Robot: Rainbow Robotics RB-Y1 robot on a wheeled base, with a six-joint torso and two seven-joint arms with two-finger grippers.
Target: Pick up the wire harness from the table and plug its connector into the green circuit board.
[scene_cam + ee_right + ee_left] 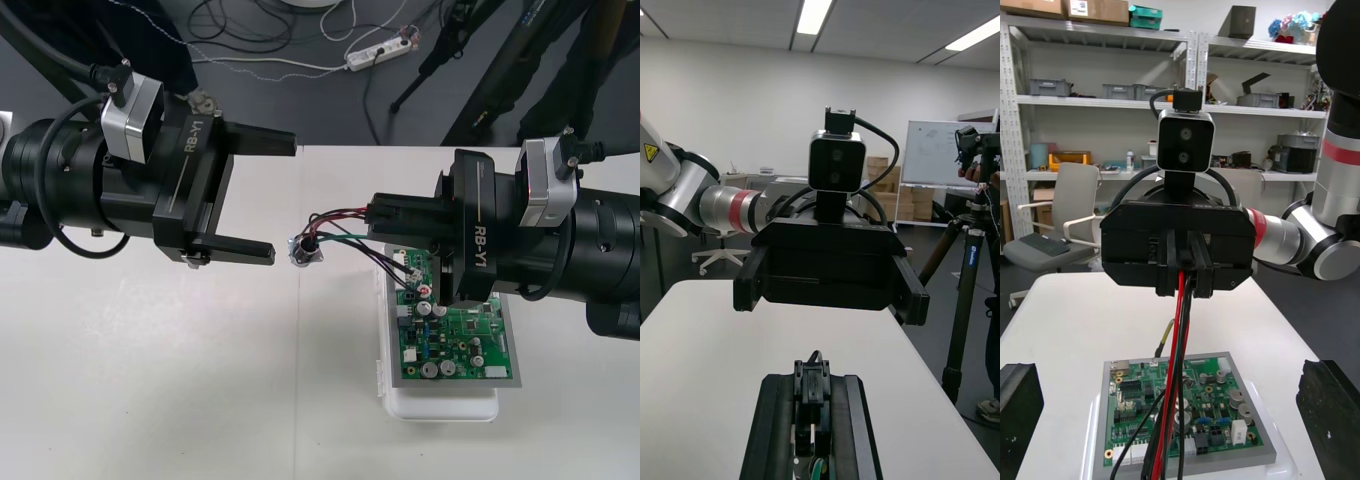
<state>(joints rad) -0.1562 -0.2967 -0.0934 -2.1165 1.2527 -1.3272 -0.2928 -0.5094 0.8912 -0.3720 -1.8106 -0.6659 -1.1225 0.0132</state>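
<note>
Above the far left part of the green circuit board [458,342] my right gripper [374,213] is shut on the harness. In the right wrist view its black plug [811,384] sits between that gripper's fingers [777,431]. Red and black wires [330,214] loop left from the grip to the round metal socket [303,250], which hangs left of the board. In the left wrist view the same wires [1175,337] drop from the right gripper [1184,281] across the board [1135,405]. My left gripper [283,198] stands open just left of the socket, facing the right gripper, with nothing in it.
The board rests on a white base [440,408] at the table's middle right. Bare table [180,380] stretches to the left and front of it. The far table edge and dark floor with cables [330,60] lie behind both grippers.
</note>
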